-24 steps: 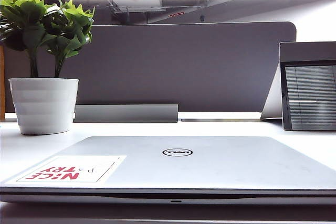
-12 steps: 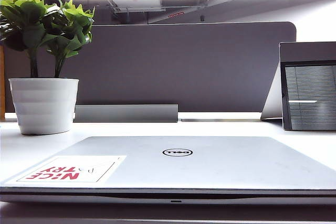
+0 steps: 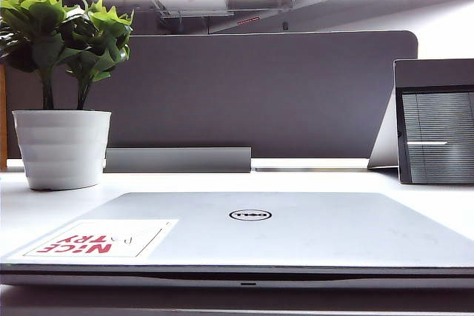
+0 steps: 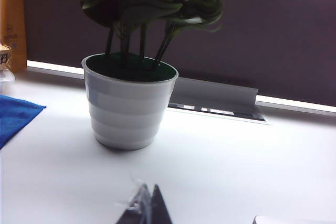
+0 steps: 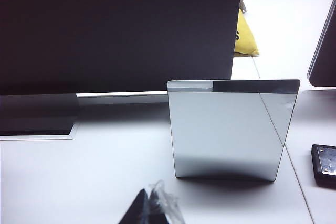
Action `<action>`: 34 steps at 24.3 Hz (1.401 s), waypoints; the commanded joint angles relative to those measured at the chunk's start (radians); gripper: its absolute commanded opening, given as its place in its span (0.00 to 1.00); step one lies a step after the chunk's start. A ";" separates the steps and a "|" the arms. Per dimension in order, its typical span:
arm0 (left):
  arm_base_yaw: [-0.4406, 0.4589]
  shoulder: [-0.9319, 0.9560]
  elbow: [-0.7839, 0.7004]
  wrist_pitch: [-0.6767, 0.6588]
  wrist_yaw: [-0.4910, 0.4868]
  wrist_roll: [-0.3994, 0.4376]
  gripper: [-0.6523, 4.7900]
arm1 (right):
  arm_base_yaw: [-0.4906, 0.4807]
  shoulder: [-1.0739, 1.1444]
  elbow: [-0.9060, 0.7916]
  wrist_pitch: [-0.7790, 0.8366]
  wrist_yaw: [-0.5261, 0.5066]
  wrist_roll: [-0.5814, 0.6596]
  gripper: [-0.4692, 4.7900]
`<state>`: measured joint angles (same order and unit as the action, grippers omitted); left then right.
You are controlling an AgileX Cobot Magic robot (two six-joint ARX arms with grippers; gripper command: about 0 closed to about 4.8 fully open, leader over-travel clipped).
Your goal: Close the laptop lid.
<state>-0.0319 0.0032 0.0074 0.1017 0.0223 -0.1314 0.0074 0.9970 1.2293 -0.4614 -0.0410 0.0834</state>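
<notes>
Both end effectors, left (image 4: 149,208) and right (image 5: 152,208), sit pinched together clear of the laptop (image 3: 244,275), whose laptop lid (image 3: 296,231) lies flat on the counter (image 3: 222,181): done, you just retract.

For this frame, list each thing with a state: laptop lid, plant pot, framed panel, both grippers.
Silver Dell laptop lid: fully down on the laptop, sticker side up.
White ribbed plant pot: upright on the table.
Grey slatted framed panel: standing upright, at right.
Left gripper: low over the table near the pot; shut.
Right gripper: facing the panel; shut.
</notes>
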 commanded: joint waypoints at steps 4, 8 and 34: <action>0.003 0.000 0.001 0.001 -0.003 0.000 0.11 | 0.002 -0.003 0.005 0.017 0.002 0.002 0.09; 0.003 0.000 0.001 0.004 -0.003 0.001 0.11 | 0.002 -0.003 0.005 0.017 0.002 0.002 0.09; 0.003 0.001 0.001 -0.014 0.003 0.052 0.11 | 0.002 -0.003 0.005 0.017 0.002 0.002 0.09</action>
<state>-0.0319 0.0029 0.0074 0.0853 0.0254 -0.0826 0.0074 0.9970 1.2293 -0.4614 -0.0410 0.0834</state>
